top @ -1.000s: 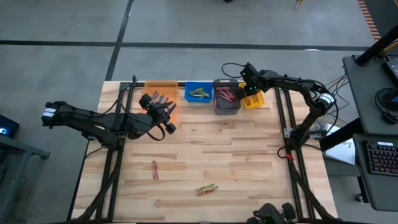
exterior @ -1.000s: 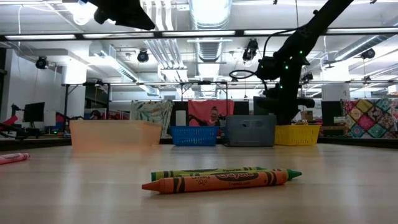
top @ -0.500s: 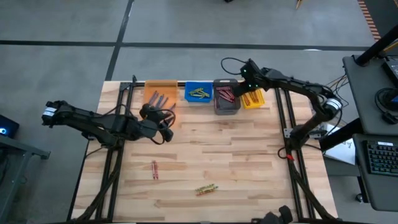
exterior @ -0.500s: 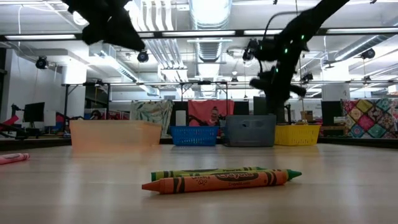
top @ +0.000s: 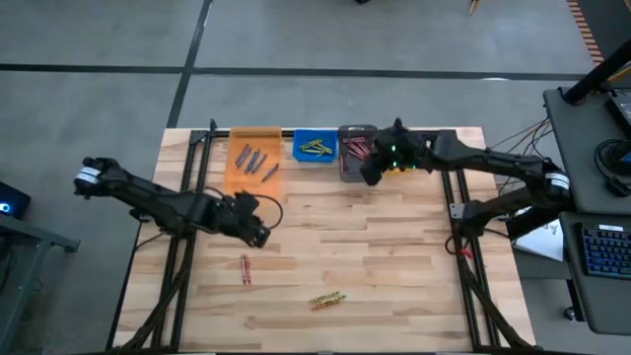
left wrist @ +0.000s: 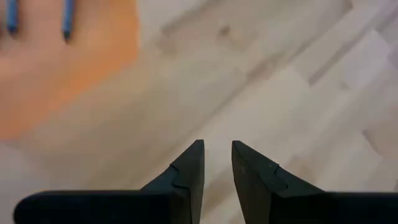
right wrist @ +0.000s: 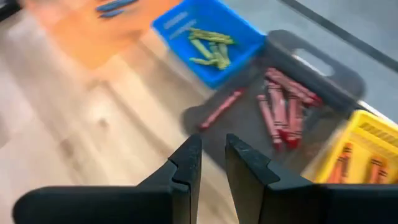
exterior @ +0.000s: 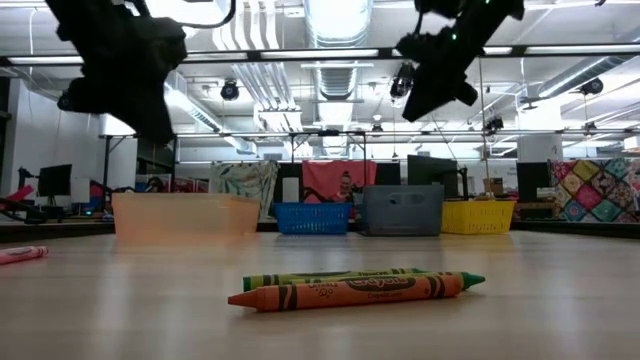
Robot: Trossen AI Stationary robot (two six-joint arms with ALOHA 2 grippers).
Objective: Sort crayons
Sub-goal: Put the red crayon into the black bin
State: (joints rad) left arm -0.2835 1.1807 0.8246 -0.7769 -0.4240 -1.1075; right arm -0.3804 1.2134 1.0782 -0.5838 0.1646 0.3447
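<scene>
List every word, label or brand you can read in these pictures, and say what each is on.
"Crayola": on the orange crayon's wrapper, in the low view, likely but blurred.
Green crayon behind it: print too small to read.
Red crayon at the table's edge: nothing readable.
The orange bin, blue bin, grey bin and yellow bin: no readable labels.

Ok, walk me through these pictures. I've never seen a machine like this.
Two dark robot arms work at a wooden table, sorting crayons into colored bins. One picture looks straight down, one looks level across the tabletop, and two come from cameras on the wrists.

Along the far edge stand an orange bin with blue crayons, a blue bin with green-yellow ones, a grey bin with red ones, and a yellow bin with orange ones. Loose near the front lie a red crayon and a green and orange pair.

The left gripper and right gripper hold nothing.
</scene>
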